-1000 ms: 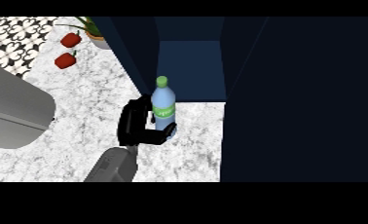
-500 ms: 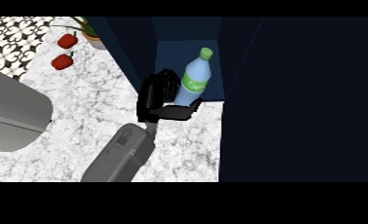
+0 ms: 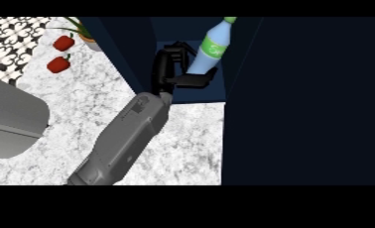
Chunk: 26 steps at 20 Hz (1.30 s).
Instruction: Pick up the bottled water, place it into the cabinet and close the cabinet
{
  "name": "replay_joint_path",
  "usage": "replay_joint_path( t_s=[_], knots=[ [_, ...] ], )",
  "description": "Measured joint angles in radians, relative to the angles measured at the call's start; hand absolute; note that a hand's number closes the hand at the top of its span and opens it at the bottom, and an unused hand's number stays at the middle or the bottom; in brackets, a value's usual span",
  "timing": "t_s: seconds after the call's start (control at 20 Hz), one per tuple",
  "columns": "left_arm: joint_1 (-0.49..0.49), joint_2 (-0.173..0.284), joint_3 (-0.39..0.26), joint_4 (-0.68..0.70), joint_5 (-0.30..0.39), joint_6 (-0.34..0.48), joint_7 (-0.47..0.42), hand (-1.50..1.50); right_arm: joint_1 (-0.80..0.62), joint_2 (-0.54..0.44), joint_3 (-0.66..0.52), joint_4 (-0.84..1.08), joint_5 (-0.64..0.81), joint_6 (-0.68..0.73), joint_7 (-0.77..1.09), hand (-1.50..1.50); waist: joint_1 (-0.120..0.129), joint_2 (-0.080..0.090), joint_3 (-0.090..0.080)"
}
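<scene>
**Bottle carried into the open cabinet: placement step**

We see one grey forearm entering from the lower edge of the head view and reaching up into the dark blue cabinet [image 3: 139,48], whose opening shows as a lighter blue recess. Which arm it is we judge from position only: it sits left of centre, so we take it as the left hand [image 3: 172,71]. Its black fingers and thumb are curled round the lower part of the clear plastic water bottle with green label and green cap [image 3: 211,48], grasping it. The bottle stands tilted, cap leaning toward the view's upper right, its body just right of the palm and inside the cabinet opening. The right hand does not show.

We judge the pick-up done and the placing under way. The next move calls for bringing the bottle upright, setting its base on the cabinet floor, releasing, and withdrawing before the door is swung shut. On the speckled white stone worktop [image 3: 183,142], near its far left corner, lie two red peppers [image 3: 60,53] beside a potted plant [image 3: 86,36].
</scene>
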Motion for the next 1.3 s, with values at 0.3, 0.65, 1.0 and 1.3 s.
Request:
replay_joint_path(
  t_s=[0.3,0.65,1.0,1.3],
  knots=[
    [-0.127,0.000,0.014,0.193,0.013,0.021,-0.007,1.50,-0.011,-0.003,-0.037,0.010,-0.017,0.020,-0.009,-1.50,-0.012,0.006,0.000],
    [-0.229,0.002,0.032,0.413,-0.038,0.082,-0.017,1.50,-0.015,-0.004,-0.044,0.016,-0.027,0.048,-0.024,-1.50,-0.028,0.014,0.000],
    [-0.276,0.025,0.121,0.528,-0.008,0.094,-0.085,1.50,-0.034,-0.005,-0.065,0.037,-0.039,0.065,-0.040,-1.50,-0.038,0.024,-0.001],
    [-0.333,0.043,0.110,0.612,-0.050,0.140,-0.119,-1.50,-0.050,-0.008,-0.066,0.042,-0.046,0.076,-0.036,-1.50,-0.051,0.029,-0.001]
  ],
)
